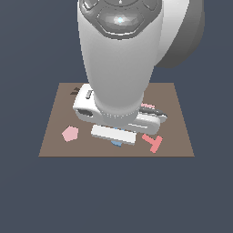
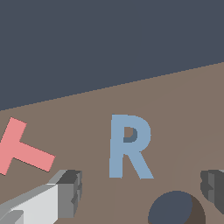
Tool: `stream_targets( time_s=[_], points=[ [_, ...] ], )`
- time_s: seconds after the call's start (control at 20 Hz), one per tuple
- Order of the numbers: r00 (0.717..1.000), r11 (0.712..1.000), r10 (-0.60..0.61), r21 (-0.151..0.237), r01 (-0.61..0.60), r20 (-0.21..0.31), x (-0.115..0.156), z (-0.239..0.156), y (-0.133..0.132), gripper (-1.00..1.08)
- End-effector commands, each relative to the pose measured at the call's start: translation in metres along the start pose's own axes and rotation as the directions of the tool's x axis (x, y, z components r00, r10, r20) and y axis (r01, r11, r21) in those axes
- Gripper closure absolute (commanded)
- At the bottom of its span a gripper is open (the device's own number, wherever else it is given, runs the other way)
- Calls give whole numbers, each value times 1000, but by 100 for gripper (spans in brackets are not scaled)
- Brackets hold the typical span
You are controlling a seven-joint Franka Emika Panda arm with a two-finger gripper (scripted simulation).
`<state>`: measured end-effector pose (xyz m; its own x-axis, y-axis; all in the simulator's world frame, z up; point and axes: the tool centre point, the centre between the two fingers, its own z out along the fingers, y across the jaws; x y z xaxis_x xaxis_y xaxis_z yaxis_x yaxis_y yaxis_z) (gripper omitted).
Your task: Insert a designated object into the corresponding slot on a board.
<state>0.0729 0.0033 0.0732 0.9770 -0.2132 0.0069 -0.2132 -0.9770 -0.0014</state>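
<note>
The light-blue letter R (image 2: 129,146) lies flat on the brown board (image 2: 183,109). In the wrist view it sits between my two dark fingertips (image 2: 70,192) and slightly beyond them, touching neither. My gripper (image 2: 142,192) is open and empty, low over the board. In the exterior view my gripper (image 1: 114,136) hangs over the board's (image 1: 177,136) front middle, and only a sliver of the R (image 1: 117,143) shows beneath it. A dark recess (image 1: 75,91) shows at the board's far corner on the exterior view's left. The arm hides most of it, so I cannot tell its shape.
A red letter T (image 1: 152,143) lies just to the exterior view's right of the gripper and also shows in the wrist view (image 2: 22,148). A pink piece (image 1: 69,133) lies on the exterior view's left. A round dark hole (image 2: 175,210) is in the board close to the R. A pale pink bit (image 1: 148,106) peeks from behind the hand.
</note>
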Motion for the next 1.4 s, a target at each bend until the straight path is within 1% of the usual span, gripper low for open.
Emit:
stream_targets(
  time_s=[0.0, 0.4, 0.65, 1.05, 1.1, 1.35],
  points=[
    [1000, 1000, 19, -1, -19, 2, 6, 10, -1, -92],
    [999, 999, 45, -2, -45, 7, 15, 23, -1, -92],
    [999, 999, 44, -2, -44, 7, 14, 25, -1, -92],
    [999, 999, 45, -2, -45, 7, 15, 43, -1, -92],
    [999, 999, 45, -2, -45, 7, 15, 43, -1, 108],
    [999, 999, 45, -2, -45, 7, 15, 43, -1, 108]
  ],
)
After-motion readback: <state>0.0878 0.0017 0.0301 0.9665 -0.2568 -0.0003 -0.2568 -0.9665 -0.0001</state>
